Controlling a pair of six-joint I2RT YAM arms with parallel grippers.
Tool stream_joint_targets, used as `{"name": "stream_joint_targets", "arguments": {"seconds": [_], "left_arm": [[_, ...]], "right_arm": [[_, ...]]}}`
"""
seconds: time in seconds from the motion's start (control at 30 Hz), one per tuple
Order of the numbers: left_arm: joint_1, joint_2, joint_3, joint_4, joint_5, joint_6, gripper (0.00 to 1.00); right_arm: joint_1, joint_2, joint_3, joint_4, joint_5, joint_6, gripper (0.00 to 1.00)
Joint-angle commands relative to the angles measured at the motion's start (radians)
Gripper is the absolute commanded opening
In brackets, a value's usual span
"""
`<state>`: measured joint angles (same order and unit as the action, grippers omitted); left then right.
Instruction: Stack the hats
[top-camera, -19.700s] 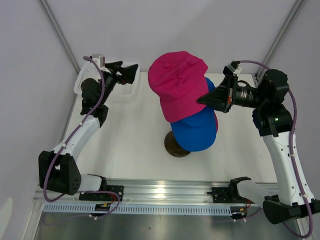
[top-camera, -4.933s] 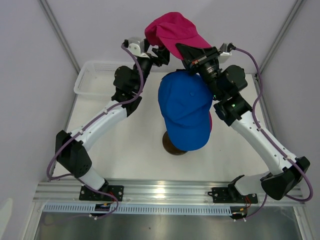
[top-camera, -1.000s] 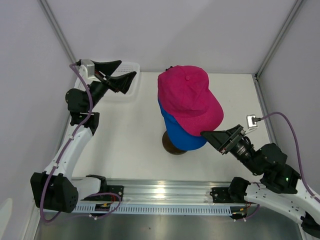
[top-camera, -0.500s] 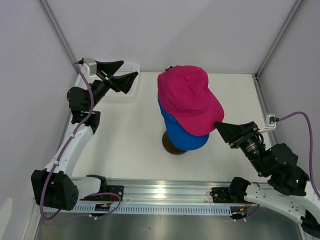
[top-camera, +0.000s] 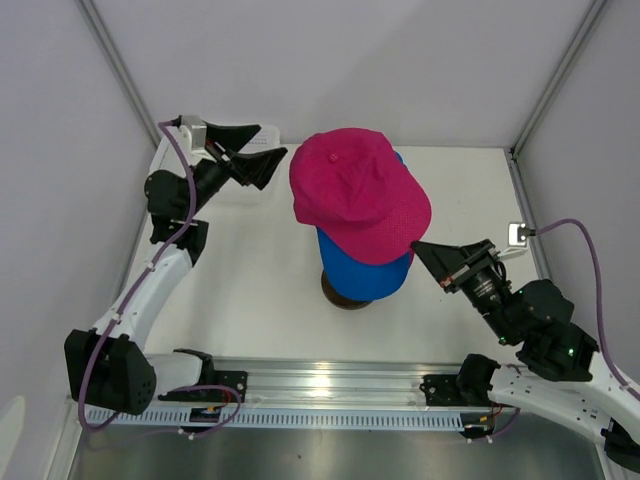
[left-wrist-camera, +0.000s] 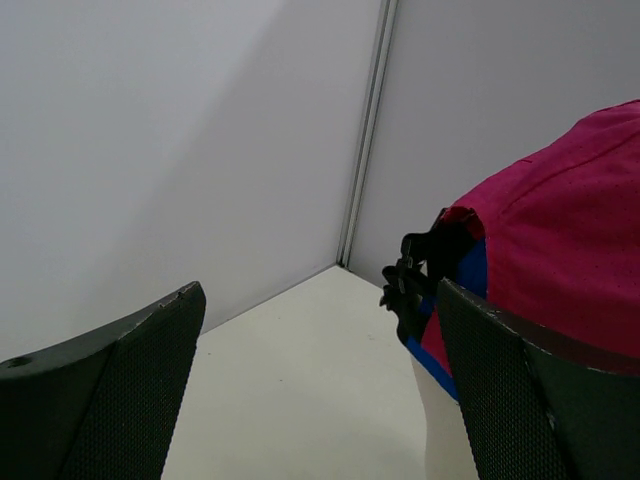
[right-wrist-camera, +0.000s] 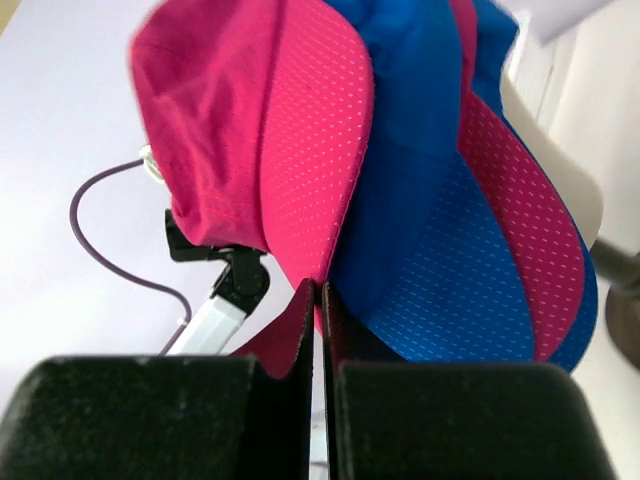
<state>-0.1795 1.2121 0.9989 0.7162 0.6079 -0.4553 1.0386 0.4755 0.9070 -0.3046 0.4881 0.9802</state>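
A magenta pink hat (top-camera: 355, 190) lies on top of a stack of hats on the mannequin head, with a royal blue hat (top-camera: 365, 275) under it. The right wrist view shows the layers from below: pink hat (right-wrist-camera: 300, 150), blue hat (right-wrist-camera: 430, 200), another pink brim (right-wrist-camera: 520, 200). My right gripper (top-camera: 418, 247) is at the top pink hat's brim edge, and its jaws (right-wrist-camera: 318, 290) stand shut on that brim. My left gripper (top-camera: 270, 142) is open and empty, left of the stack at cap height. In its own view (left-wrist-camera: 320, 400) the pink hat (left-wrist-camera: 560, 230) is on the right.
The cream mannequin head (right-wrist-camera: 572, 180) stands on a dark round base (top-camera: 340, 293) at the table's middle. A white mesh basket (top-camera: 240, 190) is at the back left, mostly hidden behind my left arm. Frame posts and walls close in the back and sides.
My right gripper came back in to the pink brim, and the pink hat and stack shifted left. My left gripper moved a little right, toward the stack.
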Motion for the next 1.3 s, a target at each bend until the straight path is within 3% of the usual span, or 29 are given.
{"name": "stream_joint_targets", "arguments": {"seconds": [0.0, 0.27, 0.6, 0.8, 0.97, 1.1, 1.27], "left_arm": [[-0.018, 0.003, 0.014, 0.037, 0.010, -0.020, 1.00], [-0.081, -0.016, 0.062, -0.052, -0.016, 0.010, 0.99], [-0.137, -0.112, 0.156, -0.266, -0.212, 0.067, 0.99], [-0.141, -0.198, 0.239, -0.469, -0.303, 0.063, 1.00], [-0.181, -0.175, 0.426, -0.638, -0.237, 0.156, 0.99], [-0.242, -0.042, 0.700, -0.987, -0.140, 0.228, 0.98], [-0.368, 0.096, 0.904, -1.247, -0.218, 0.398, 1.00]], "right_arm": [[0.003, -0.011, -0.085, 0.036, -0.048, 0.149, 0.00], [0.001, -0.192, -0.273, 0.194, 0.015, 0.293, 0.00], [0.001, -0.068, -0.181, 0.245, -0.083, 0.271, 0.00], [0.006, -0.118, -0.237, 0.254, -0.030, 0.322, 0.00], [0.006, -0.112, -0.218, 0.292, -0.028, 0.279, 0.00], [0.008, -0.097, -0.197, 0.327, -0.028, 0.262, 0.00], [0.008, -0.084, -0.198, 0.335, -0.040, 0.267, 0.00]]}}
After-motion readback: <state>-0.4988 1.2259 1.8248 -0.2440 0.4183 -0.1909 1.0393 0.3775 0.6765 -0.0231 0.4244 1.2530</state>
